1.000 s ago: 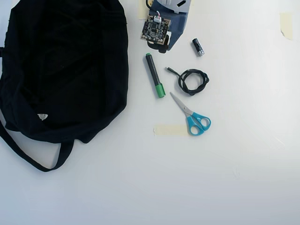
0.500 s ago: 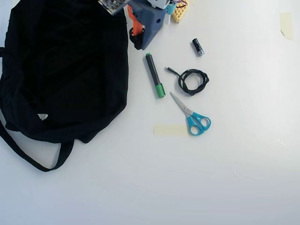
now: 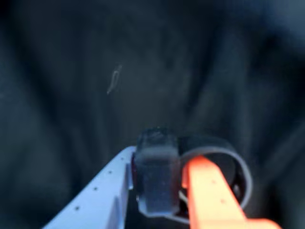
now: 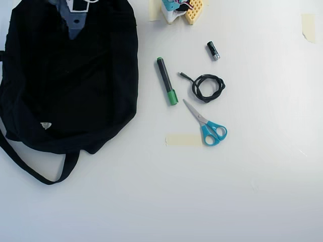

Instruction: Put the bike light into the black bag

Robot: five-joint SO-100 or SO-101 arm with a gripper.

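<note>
In the wrist view my gripper is shut on the bike light. Its blocky black body sits between the pale finger and the orange finger, and its rubbery loop curls around the orange one. Dark fabric of the black bag fills the whole view around it. In the overhead view the black bag lies at the left with its white triangular label. My arm reaches into its top opening; the light is hidden there.
In the overhead view, on the white table right of the bag lie a green-tipped marker, a short black cylinder, a coiled black cable, teal-handled scissors and a tape strip. The arm's base stands at the top.
</note>
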